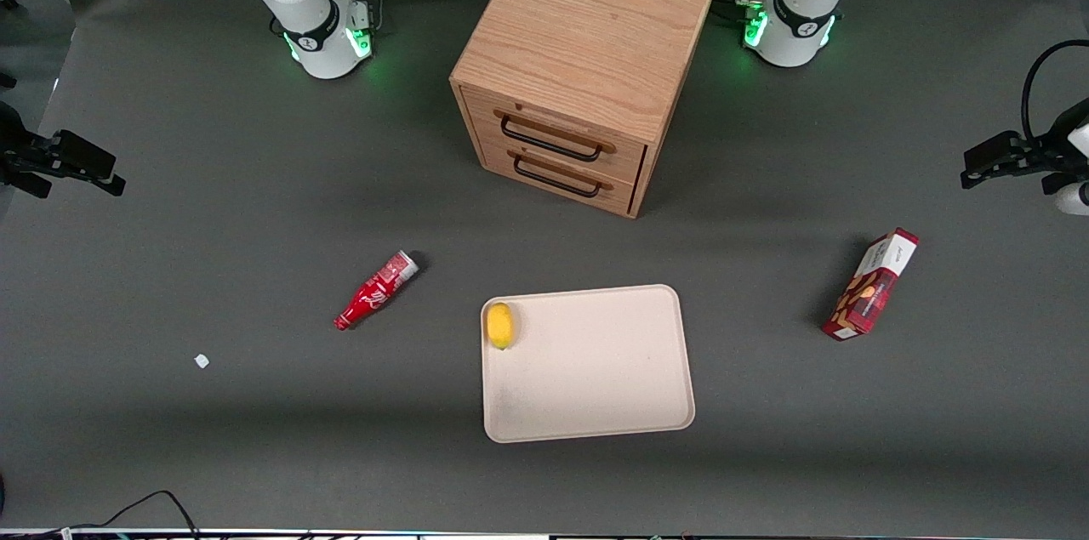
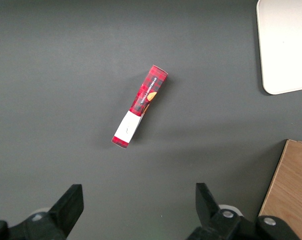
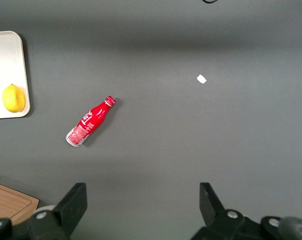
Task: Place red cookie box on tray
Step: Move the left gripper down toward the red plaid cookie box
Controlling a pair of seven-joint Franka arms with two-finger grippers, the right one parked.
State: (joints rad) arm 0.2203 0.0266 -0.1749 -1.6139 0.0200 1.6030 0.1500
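The red cookie box (image 1: 871,284) lies on the worktop (image 1: 213,200) well apart from the tray (image 1: 595,404), toward the working arm's end and about level with the tray's rim nearest the cabinet (image 1: 587,55). It rests on a narrow side, skewed to the tray's edges, its white end pointing away from the front camera. The claw (image 2: 136,210) hangs above the worktop beside the box with its fingers spread wide and nothing between them, so the step in hand looks like the approach and first grasp.

To do it well, the claw should probably turn until its fingers (image 2: 68,205) face the box's two broad faces, then come down over the middle of its length (a grip near one end would let the carton swing). The closing should be gentle, since thin card may buckle.

The tray carries a lemon (image 1: 500,325) in the corner nearest the red bottle (image 1: 375,291); the rest of its floor is bare, so aiming for the tray's centre keeps the box off the fruit and inside the rim.
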